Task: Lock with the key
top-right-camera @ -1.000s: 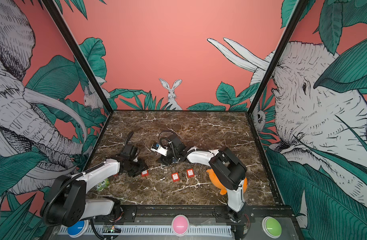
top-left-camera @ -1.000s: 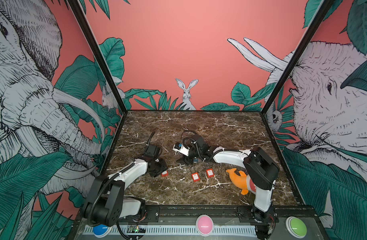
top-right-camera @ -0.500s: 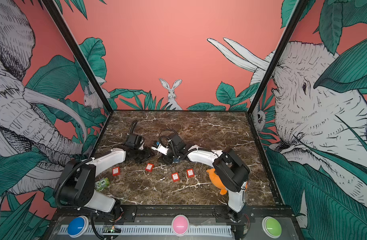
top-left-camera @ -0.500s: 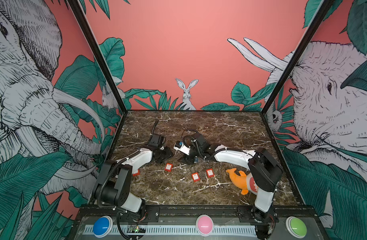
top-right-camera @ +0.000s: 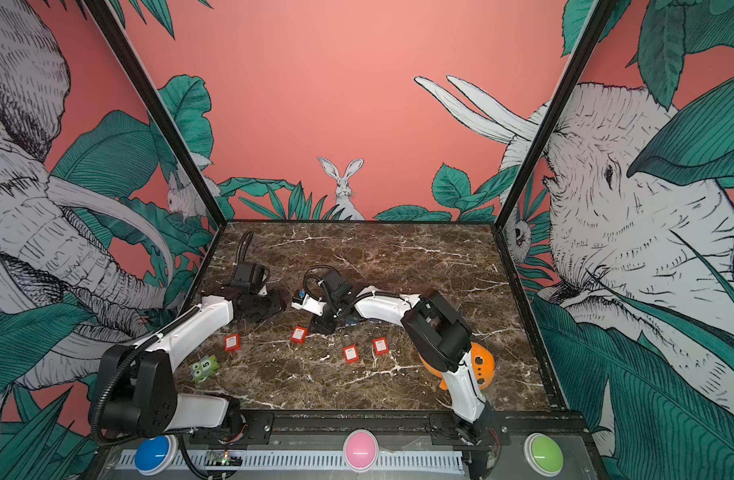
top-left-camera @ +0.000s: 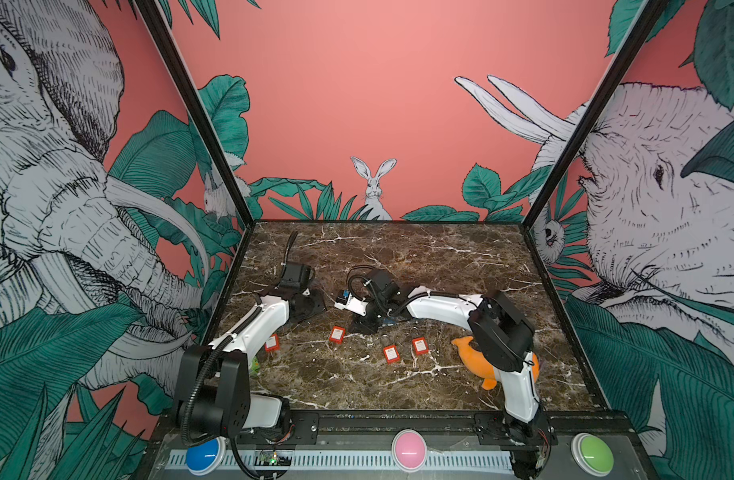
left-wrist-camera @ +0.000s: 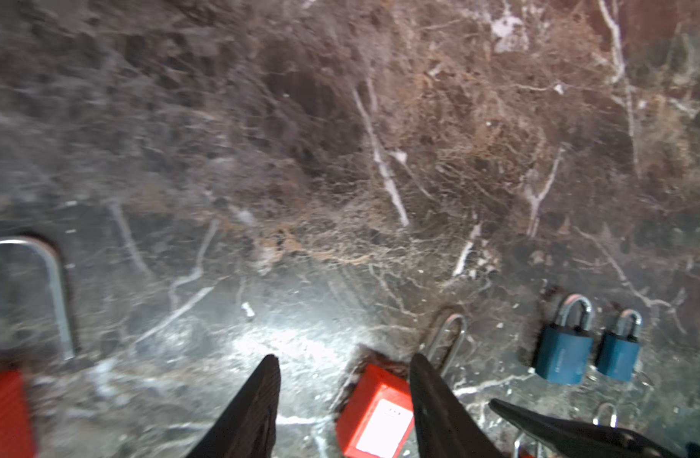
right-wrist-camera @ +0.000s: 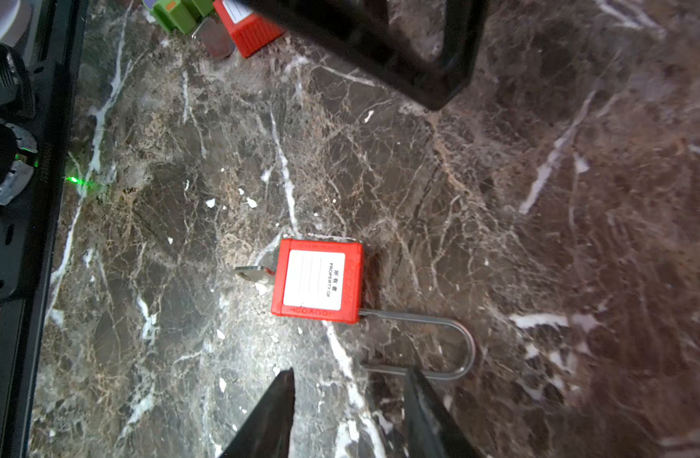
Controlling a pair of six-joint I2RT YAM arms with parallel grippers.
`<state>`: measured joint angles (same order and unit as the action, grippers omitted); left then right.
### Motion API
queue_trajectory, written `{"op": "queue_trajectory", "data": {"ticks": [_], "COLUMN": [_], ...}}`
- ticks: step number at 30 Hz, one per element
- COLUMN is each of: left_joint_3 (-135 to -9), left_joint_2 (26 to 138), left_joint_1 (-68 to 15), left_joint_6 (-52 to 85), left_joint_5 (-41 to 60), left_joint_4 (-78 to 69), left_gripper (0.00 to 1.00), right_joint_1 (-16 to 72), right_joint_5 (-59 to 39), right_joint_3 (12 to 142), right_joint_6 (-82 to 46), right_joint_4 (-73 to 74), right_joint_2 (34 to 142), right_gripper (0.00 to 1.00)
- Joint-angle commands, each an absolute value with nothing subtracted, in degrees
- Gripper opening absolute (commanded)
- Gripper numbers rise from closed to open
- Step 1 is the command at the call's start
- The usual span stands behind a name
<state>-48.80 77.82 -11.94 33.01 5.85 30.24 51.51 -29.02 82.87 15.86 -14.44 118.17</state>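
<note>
Lying flat on the tabletop (top-left-camera: 398,257), red padlock (top-left-camera: 337,333) with key (right-wrist-camera: 253,273) in its base, shackle (right-wrist-camera: 439,345) open, at 8 o'clock of the spread right jaws, left jaws spread too, both empty.

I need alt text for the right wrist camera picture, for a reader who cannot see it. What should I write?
A red padlock with a white label lies flat on the dark marble table, its long steel shackle open. The right gripper is close by, fingers apart, one tip at the shackle's free leg.
</note>
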Motion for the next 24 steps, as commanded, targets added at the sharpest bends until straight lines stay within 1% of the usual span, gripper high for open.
{"op": "queue_trajectory", "data": {"ticks": [1, 5, 9, 16, 22, 24], "left_joint_3": [-50.54, -50.23, -50.27, -49.51, -46.94, -46.58], "left_joint_2": [76.25, 75.74, 74.73, 72.08, 70.75, 70.34], "left_joint_1": [-11.01, -10.35, -10.15, -9.76, -9.75, -9.76], "left_joint_6": [30.87, 31.34, 30.84, 30.56, 32.84, 33.04], "left_joint_5": [3.17, 2.68, 1.31, -0.34, -0.5, -0.76], "left_joint_4": [34.97, 35.78, 37.11, 38.32, 37.29, 37.26], "left_gripper": [0.55, 0.55, 0.55, 0.55, 0.55, 0.55], "right_joint_1": [52.03, 51.98, 52.11, 52.95, 54.35, 54.63], "right_joint_5": [-29.45, -29.3, -27.05, -24.04, -17.35, -16.86], "right_joint_3": [86.07, 88.86, 94.23, 98.59, 100.09, 100.77], "right_joint_6": [15.91, 15.47, 15.81, 21.0, 27.05, 28.61], "right_joint_4": [-18.69, -20.58, -25.22, -25.37, -20.79, -20.05], "right_joint_2": [120.6, 122.93, 126.53, 129.6, 130.25, 130.49], "right_gripper": [0.43, 0.45, 0.45, 0.46, 0.52, 0.54]}}
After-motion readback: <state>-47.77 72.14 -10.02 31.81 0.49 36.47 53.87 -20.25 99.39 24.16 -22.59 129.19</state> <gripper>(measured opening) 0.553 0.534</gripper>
